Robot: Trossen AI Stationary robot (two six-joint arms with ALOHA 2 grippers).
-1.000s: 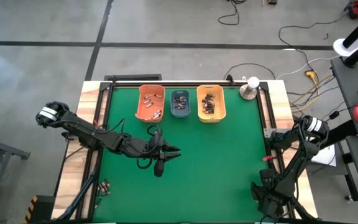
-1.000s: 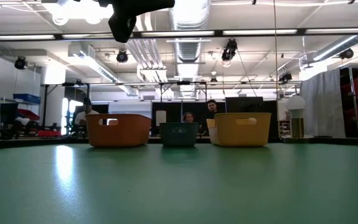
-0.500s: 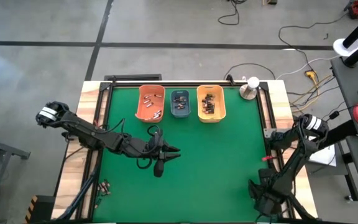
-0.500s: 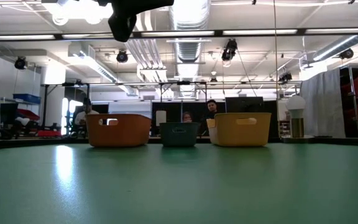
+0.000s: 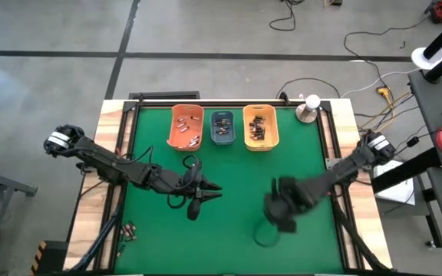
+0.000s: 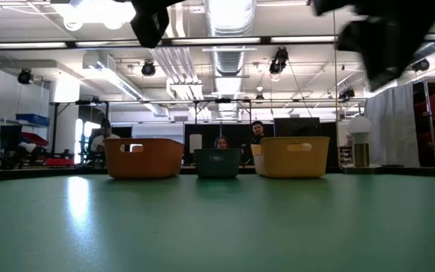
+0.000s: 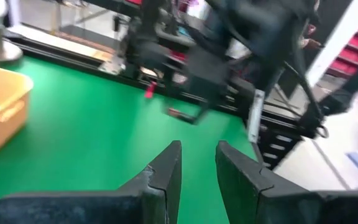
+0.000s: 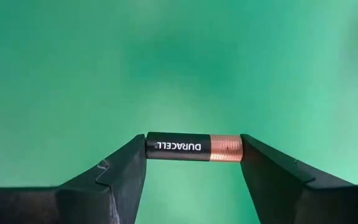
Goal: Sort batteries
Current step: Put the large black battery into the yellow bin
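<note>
My right gripper (image 8: 193,147) hangs over the green table right of its middle (image 5: 282,208) and is shut on one battery (image 8: 179,146), a black cylinder with a coppery end. My left gripper (image 7: 197,158) hovers near the table's middle (image 5: 206,188), slightly open, with nothing between its fingers. Along the far side stand an orange bin (image 5: 185,127), a blue-grey bin (image 5: 222,127) and a yellow-orange bin (image 5: 260,127), each with several batteries lying inside. My right gripper holds the battery end to end: one finger is on its black end (image 8: 149,145), the other on its coppery end (image 8: 237,148). Only the fingers' free ends touch it. The battery spans the gap between them, level and lifted clear of the table.
A white bulb on a silver base (image 5: 308,110) stands at the far right corner. A few small dark things lie on the green mat's edge at the near left (image 5: 129,230). People show beyond the bins (image 6: 257,132). Bare green mat lies between the bins and the near edge.
My right arm has swung from the table's near right corner out over the mat toward its middle. The bins have stayed in place.
</note>
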